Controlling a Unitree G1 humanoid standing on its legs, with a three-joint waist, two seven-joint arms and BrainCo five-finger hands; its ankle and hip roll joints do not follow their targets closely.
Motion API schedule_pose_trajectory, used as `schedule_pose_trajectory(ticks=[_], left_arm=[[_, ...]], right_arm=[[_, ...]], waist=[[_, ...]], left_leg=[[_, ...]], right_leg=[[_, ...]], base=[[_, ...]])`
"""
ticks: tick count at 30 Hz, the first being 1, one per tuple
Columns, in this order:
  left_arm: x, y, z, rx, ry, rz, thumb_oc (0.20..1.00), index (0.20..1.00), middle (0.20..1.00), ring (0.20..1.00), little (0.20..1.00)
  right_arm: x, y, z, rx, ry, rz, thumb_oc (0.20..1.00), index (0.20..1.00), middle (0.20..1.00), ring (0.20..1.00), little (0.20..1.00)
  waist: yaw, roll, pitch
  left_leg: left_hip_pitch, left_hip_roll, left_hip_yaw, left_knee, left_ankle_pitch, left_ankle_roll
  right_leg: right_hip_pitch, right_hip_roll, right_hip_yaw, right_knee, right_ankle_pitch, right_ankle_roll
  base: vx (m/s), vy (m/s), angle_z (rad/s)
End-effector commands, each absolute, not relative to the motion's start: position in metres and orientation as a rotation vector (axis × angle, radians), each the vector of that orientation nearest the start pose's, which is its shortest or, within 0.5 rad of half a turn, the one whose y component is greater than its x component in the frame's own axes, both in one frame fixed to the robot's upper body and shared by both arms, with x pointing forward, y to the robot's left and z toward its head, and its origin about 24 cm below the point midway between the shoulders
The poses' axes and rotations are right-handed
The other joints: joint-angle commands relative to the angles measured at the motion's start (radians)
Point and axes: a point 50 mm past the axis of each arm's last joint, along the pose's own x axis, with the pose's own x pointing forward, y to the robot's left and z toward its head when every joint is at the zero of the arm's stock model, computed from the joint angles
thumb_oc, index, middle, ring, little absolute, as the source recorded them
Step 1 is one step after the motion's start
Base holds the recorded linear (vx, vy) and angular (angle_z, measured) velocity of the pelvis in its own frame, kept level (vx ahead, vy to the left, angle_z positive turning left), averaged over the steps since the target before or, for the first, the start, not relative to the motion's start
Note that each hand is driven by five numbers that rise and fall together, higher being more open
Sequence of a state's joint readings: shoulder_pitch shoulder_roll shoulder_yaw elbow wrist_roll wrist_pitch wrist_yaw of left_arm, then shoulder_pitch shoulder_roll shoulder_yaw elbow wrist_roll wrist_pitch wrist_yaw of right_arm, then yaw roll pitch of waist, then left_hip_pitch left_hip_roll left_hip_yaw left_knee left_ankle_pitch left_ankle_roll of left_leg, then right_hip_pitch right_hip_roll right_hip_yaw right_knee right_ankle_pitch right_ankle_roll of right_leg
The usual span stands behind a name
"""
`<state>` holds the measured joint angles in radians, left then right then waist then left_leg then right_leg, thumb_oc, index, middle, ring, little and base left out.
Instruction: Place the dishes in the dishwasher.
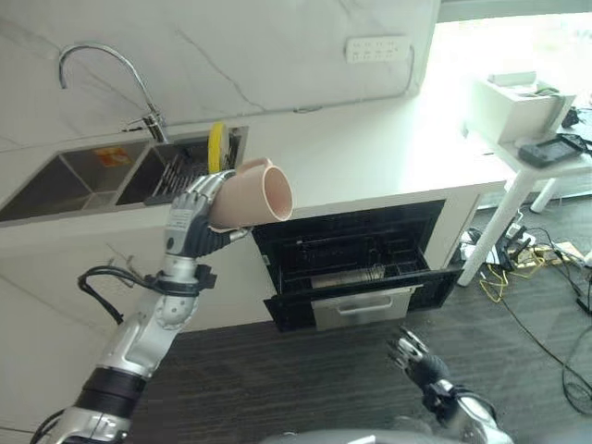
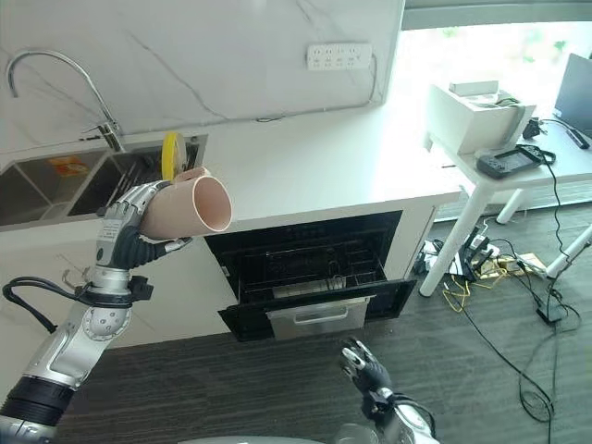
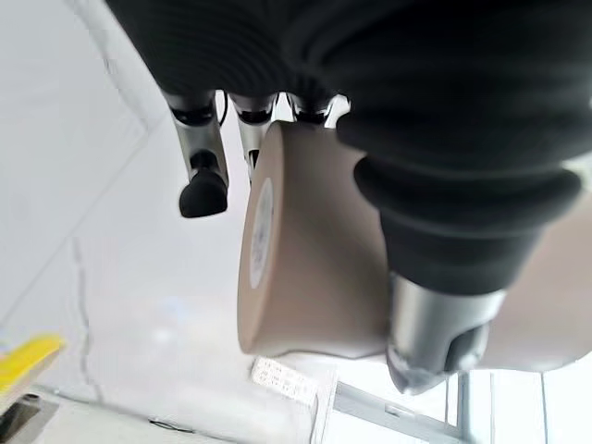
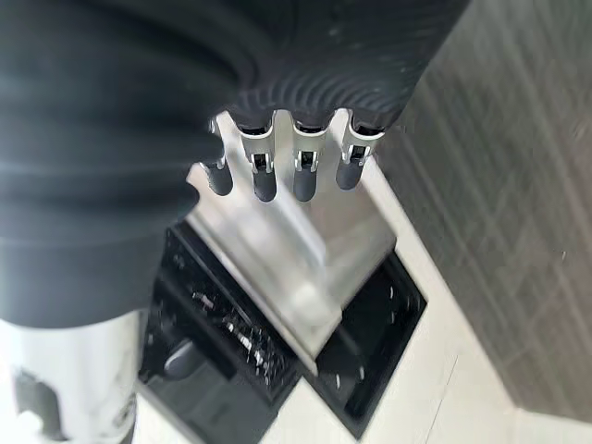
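Observation:
My left hand (image 1: 190,227) is raised in front of the counter edge, by the sink. Its fingers (image 3: 203,185) and thumb are curled round a beige cup (image 1: 254,199) lying on its side, mouth towards the right. In the left wrist view the cup (image 3: 314,268) sits between the thumb and the fingers. Below the counter the black dishwasher (image 1: 361,268) stands open, its drawer pulled out with a steel front panel (image 4: 277,277). My right hand (image 1: 412,356) hangs low over the dark floor before the dishwasher, fingers relaxed and holding nothing.
A yellow dish (image 1: 215,146) stands upright in the rack of the steel sink (image 1: 83,176), under a curved faucet (image 1: 102,55). The white counter (image 1: 370,157) runs rightwards. A white table (image 1: 527,148) stands at the right, with cables (image 1: 518,268) on the floor beneath.

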<state>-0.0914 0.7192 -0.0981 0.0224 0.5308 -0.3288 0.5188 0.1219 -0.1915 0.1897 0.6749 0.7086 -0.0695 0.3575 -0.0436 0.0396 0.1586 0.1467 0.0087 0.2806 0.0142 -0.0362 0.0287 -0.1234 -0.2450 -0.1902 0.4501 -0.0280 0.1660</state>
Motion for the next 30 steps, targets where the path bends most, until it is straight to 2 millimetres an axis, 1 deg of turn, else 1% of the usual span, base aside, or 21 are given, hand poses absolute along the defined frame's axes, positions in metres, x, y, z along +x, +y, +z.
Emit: schedule_pose_trajectory(ticks=[1,2,4,5,7,8,10,11,12,13,15,16,17,19,20,21,22,24,25,27,30], left_arm=[[0.258,0.234,0.154,1.074,-0.760,0.244,0.200,0.200,0.200,0.200,0.200],[0.259,0.232,0.156,1.080,-0.766,0.242,0.200,0.200,0.200,0.200,0.200],[0.261,0.228,0.161,1.085,-0.781,0.231,0.200,0.200,0.200,0.200,0.200],[0.262,0.227,0.163,1.088,-0.788,0.222,0.200,0.200,0.200,0.200,0.200],[0.259,0.227,0.163,1.093,-0.777,0.223,0.200,0.200,0.200,0.200,0.200],[0.257,0.229,0.160,1.092,-0.763,0.229,0.200,0.200,0.200,0.200,0.200],[0.252,0.230,0.156,1.098,-0.761,0.228,0.200,0.200,0.200,0.200,0.200],[0.250,0.230,0.153,1.093,-0.758,0.227,0.200,0.200,0.200,0.200,0.200],[0.250,0.228,0.153,1.080,-0.751,0.226,0.200,0.200,0.200,0.200,0.200],[0.249,0.228,0.152,1.072,-0.747,0.228,0.200,0.200,0.200,0.200,0.200],[0.246,0.227,0.152,1.057,-0.750,0.231,0.200,0.200,0.200,0.200,0.200],[0.244,0.227,0.150,1.053,-0.750,0.229,0.200,0.200,0.200,0.200,0.200],[0.242,0.227,0.148,1.048,-0.751,0.227,0.200,0.200,0.200,0.200,0.200],[0.243,0.227,0.147,1.038,-0.758,0.224,0.200,0.200,0.200,0.200,0.200],[0.246,0.225,0.148,1.031,-0.760,0.217,0.200,0.200,0.200,0.200,0.200],[0.247,0.225,0.148,1.030,-0.761,0.214,0.200,0.200,0.200,0.200,0.200],[0.250,0.225,0.147,1.030,-0.760,0.207,0.200,0.200,0.200,0.200,0.200],[0.254,0.223,0.150,1.044,-0.765,0.186,0.200,0.200,0.200,0.200,0.200],[0.256,0.224,0.151,1.057,-0.759,0.173,0.200,0.200,0.200,0.200,0.200],[0.256,0.229,0.151,1.067,-0.744,0.171,0.200,0.200,0.200,0.200,0.200],[0.255,0.231,0.151,1.088,-0.727,0.160,0.200,0.200,0.200,0.200,0.200]], right_arm=[[0.170,-0.164,-0.099,0.527,0.570,0.215,1.000,1.000,1.000,1.000,1.000],[0.173,-0.165,-0.098,0.523,0.563,0.220,1.000,1.000,1.000,1.000,1.000],[0.179,-0.167,-0.096,0.523,0.556,0.216,1.000,1.000,1.000,1.000,1.000],[0.182,-0.168,-0.096,0.527,0.556,0.216,1.000,1.000,1.000,1.000,1.000],[0.184,-0.167,-0.096,0.522,0.578,0.232,1.000,1.000,1.000,1.000,1.000],[0.184,-0.165,-0.097,0.517,0.592,0.244,1.000,1.000,1.000,1.000,1.000],[0.183,-0.165,-0.095,0.517,0.597,0.250,1.000,1.000,1.000,1.000,1.000],[0.181,-0.170,-0.095,0.513,0.605,0.242,1.000,1.000,1.000,1.000,1.000],[0.179,-0.173,-0.097,0.518,0.610,0.223,1.000,1.000,1.000,1.000,1.000],[0.178,-0.175,-0.097,0.518,0.614,0.220,1.000,1.000,1.000,1.000,1.000],[0.175,-0.180,-0.099,0.505,0.618,0.227,1.000,1.000,1.000,1.000,1.000],[0.172,-0.182,-0.100,0.498,0.624,0.231,1.000,1.000,1.000,1.000,1.000],[0.170,-0.182,-0.101,0.496,0.625,0.230,1.000,1.000,1.000,1.000,1.000],[0.169,-0.183,-0.101,0.496,0.614,0.217,1.000,1.000,1.000,1.000,1.000],[0.169,-0.184,-0.102,0.504,0.608,0.200,1.000,1.000,1.000,1.000,1.000],[0.170,-0.185,-0.102,0.509,0.605,0.192,1.000,1.000,1.000,1.000,1.000],[0.170,-0.184,-0.102,0.519,0.605,0.182,1.000,1.000,1.000,1.000,1.000],[0.167,-0.181,-0.103,0.530,0.613,0.191,1.000,1.000,1.000,1.000,1.000],[0.161,-0.177,-0.106,0.524,0.627,0.210,1.000,1.000,1.000,1.000,1.000],[0.156,-0.174,-0.109,0.526,0.639,0.207,1.000,1.000,1.000,1.000,1.000],[0.157,-0.172,-0.107,0.542,0.628,0.203,1.000,1.000,1.000,1.000,1.000]], waist=[[0.014,-0.011,0.002],[0.008,-0.019,0.003],[-0.004,-0.029,0.006],[-0.008,-0.033,0.006],[0.002,-0.039,-0.003],[0.004,-0.039,-0.011],[0.003,-0.034,-0.023],[-0.004,-0.026,-0.029],[-0.008,-0.027,-0.029],[-0.007,-0.030,-0.026],[0.009,-0.037,-0.007],[0.012,-0.035,0.001],[0.012,-0.025,0.007],[0.012,0.016,0.013],[0.012,0.029,0.017],[0.009,0.032,0.018],[0.006,0.037,0.016],[-0.005,0.047,0.007],[-0.006,0.046,-0.002],[-0.003,0.043,-0.011],[0.000,0.036,-0.017]], left_leg=[[-0.027,0.039,-0.133,0.047,-0.043,-0.061],[-0.020,0.040,-0.116,0.046,-0.051,-0.071],[0.000,0.044,-0.099,0.036,-0.069,-0.076],[0.007,0.052,-0.093,0.035,-0.076,-0.076],[0.008,0.080,-0.078,0.045,-0.078,-0.083],[0.014,0.105,-0.068,0.039,-0.069,-0.090],[0.027,0.154,-0.064,0.013,-0.039,-0.110],[0.021,0.184,-0.077,0.020,-0.023,-0.128],[0.008,0.196,-0.092,0.058,-0.022,-0.138],[-0.011,0.200,-0.102,0.104,-0.022,-0.145],[-0.090,0.197,-0.145,0.240,0.007,-0.154],[-0.121,0.190,-0.158,0.273,-0.001,-0.151],[-0.124,0.188,-0.164,0.228,0.005,-0.157],[-0.113,0.200,-0.129,0.017,0.095,-0.184],[-0.112,0.211,-0.119,-0.030,0.130,-0.192],[-0.108,0.217,-0.112,-0.034,0.133,-0.191],[-0.103,0.208,-0.116,-0.042,0.128,-0.189],[-0.071,0.200,-0.098,-0.084,0.123,-0.192],[-0.055,0.191,-0.098,-0.090,0.110,-0.190],[-0.041,0.179,-0.105,-0.093,0.095,-0.182],[-0.031,0.172,-0.109,-0.090,0.076,-0.168]], right_leg=[[0.115,0.008,-0.015,-0.187,-0.014,0.022],[0.126,-0.015,-0.015,-0.273,0.033,0.034],[0.104,-0.050,0.012,-0.338,0.107,0.058],[0.093,-0.052,0.027,-0.348,0.115,0.065],[0.109,-0.043,0.000,-0.367,0.097,0.070],[0.119,-0.031,-0.015,-0.371,0.086,0.070],[0.140,0.007,-0.018,-0.365,0.041,0.045],[0.145,0.050,-0.002,-0.339,-0.002,0.011],[0.145,0.069,0.009,-0.323,-0.016,-0.007],[0.149,0.073,0.013,-0.318,-0.019,-0.017],[0.166,0.078,0.019,-0.326,-0.022,-0.037],[0.173,0.078,0.017,-0.332,-0.024,-0.043],[0.177,0.082,0.016,-0.333,-0.030,-0.042],[0.204,0.092,-0.009,-0.350,-0.054,-0.028],[0.224,0.087,-0.016,-0.360,-0.065,-0.027],[0.227,0.084,-0.014,-0.360,-0.069,-0.028],[0.228,0.078,-0.020,-0.359,-0.072,-0.027],[0.230,0.055,-0.044,-0.367,-0.059,-0.006],[0.238,0.033,-0.060,-0.380,-0.045,0.013],[0.242,0.015,-0.061,-0.385,-0.035,0.030],[0.244,0.007,-0.049,-0.390,-0.030,0.040]], base=[[0.17,-0.188,-0.04],[0.19,-0.224,-0.08],[0.18,-0.235,-0.07],[0.22,-0.381,0.02],[0.17,-0.392,0.22],[0.13,-0.304,0.32],[0.20,-0.365,0.24],[0.26,-0.418,0.16],[0.21,-0.345,0.16],[0.12,-0.209,0.16],[0.09,-0.130,0.03],[0.11,-0.003,-0.15],[0.15,0.169,-0.26],[0.18,0.266,-0.13],[0.16,0.197,0.07],[0.12,0.187,0.19],[0.09,0.177,0.20],[0.12,0.160,-0.10],[0.14,0.093,-0.19],[0.16,0.077,-0.05],[0.12,0.036,-0.05]])
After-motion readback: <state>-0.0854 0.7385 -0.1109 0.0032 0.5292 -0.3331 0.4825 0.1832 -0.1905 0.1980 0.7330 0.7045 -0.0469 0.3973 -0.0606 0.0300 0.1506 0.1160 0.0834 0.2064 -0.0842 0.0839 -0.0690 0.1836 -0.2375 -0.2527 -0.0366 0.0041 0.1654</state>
